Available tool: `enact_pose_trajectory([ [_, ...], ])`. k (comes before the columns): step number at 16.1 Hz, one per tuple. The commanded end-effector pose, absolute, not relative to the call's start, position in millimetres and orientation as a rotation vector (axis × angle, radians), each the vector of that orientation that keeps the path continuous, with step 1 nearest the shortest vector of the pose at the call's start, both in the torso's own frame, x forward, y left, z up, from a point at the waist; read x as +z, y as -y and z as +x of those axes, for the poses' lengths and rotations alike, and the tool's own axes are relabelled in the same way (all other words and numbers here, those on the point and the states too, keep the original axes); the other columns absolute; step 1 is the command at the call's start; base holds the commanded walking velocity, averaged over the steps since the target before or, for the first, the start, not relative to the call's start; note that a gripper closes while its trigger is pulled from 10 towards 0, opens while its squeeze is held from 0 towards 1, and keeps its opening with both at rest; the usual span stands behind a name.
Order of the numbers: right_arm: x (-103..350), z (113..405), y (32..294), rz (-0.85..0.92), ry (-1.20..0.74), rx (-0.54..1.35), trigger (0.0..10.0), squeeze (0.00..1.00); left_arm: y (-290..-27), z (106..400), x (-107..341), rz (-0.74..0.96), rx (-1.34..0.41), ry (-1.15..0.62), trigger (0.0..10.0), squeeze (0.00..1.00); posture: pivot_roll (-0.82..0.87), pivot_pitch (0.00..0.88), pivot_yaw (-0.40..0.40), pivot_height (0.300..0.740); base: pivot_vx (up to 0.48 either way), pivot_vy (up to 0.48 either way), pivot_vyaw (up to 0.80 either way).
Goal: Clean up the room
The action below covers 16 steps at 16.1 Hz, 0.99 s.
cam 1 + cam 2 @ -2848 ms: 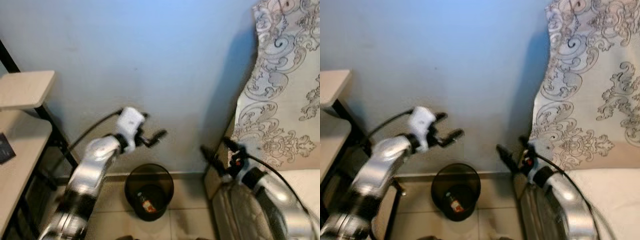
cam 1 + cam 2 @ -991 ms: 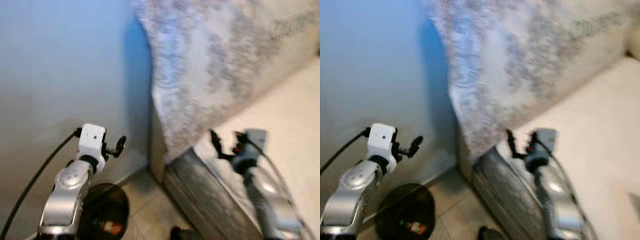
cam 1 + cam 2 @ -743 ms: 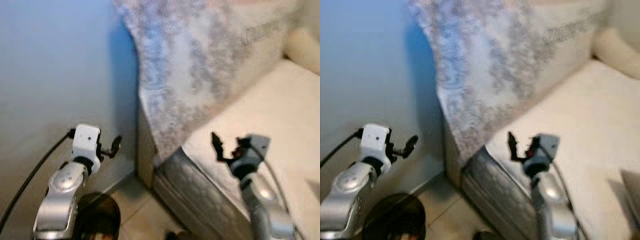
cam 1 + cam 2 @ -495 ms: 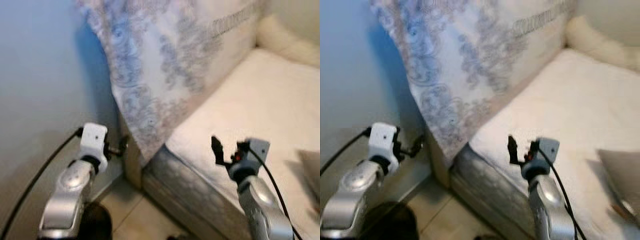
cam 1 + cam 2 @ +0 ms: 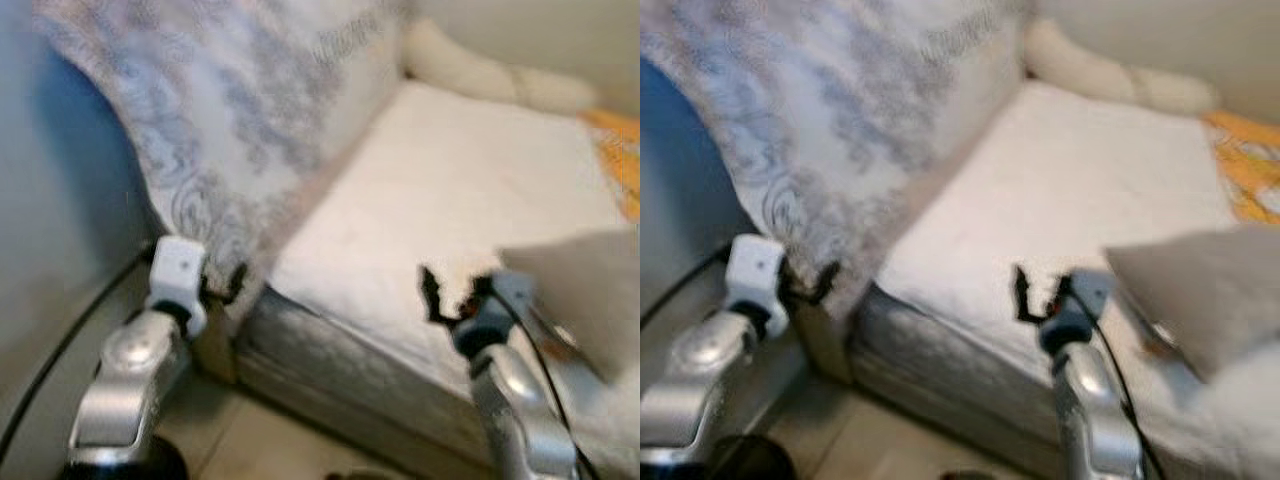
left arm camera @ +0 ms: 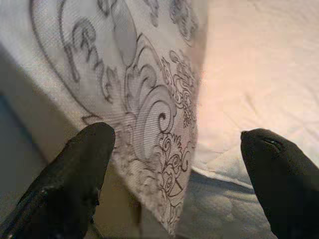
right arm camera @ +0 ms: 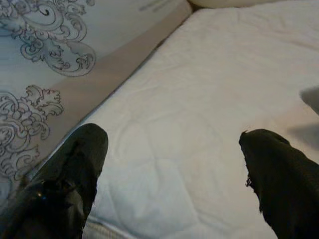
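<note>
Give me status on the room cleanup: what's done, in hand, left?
Done: nothing that these frames can confirm.
In hand: nothing. The left gripper is open beside the patterned cloth, and the right gripper is open over the white mattress.
Left: a grey pillow lies on the mattress, with an orange item at its far edge. The eye views are blurred.

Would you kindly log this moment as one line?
left claw: open, by patterned cloth | right claw: open, over mattress | grey pillow: on mattress
</note>
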State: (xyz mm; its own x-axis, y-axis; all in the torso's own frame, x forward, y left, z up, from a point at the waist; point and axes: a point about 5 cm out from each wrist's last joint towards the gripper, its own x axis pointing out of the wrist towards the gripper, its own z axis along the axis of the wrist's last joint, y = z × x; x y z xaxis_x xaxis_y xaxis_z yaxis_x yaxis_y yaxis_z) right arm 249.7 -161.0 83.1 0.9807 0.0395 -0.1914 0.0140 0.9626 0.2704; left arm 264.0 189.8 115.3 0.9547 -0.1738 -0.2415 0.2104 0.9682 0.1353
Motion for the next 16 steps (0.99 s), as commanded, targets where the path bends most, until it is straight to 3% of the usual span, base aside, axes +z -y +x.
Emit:
enact_pose_trajectory([
  [1,83.9,248.9,168.3,0.241,-0.195,-0.007,10.0,0.00,-183.6,265.6,116.5,0.151,-0.211,-0.224,10.0,0.81,0.03,0.000,-0.047,0.740,0.000,0.000,-0.78],
  [13,88.1,253.5,166.4,0.199,-0.171,-0.031,10.0,0.00,-179.2,270.6,118.8,0.126,-0.191,-0.174,10.0,0.75,0.02,0.000,-0.051,0.740,0.000,0.000,-0.77],
  [16,89.6,256.0,166.0,0.189,-0.163,-0.008,10.0,0.00,-179.8,272.2,120.3,0.126,-0.183,-0.163,10.0,0.76,0.02,0.000,-0.049,0.740,0.000,-0.226,-0.21],
])
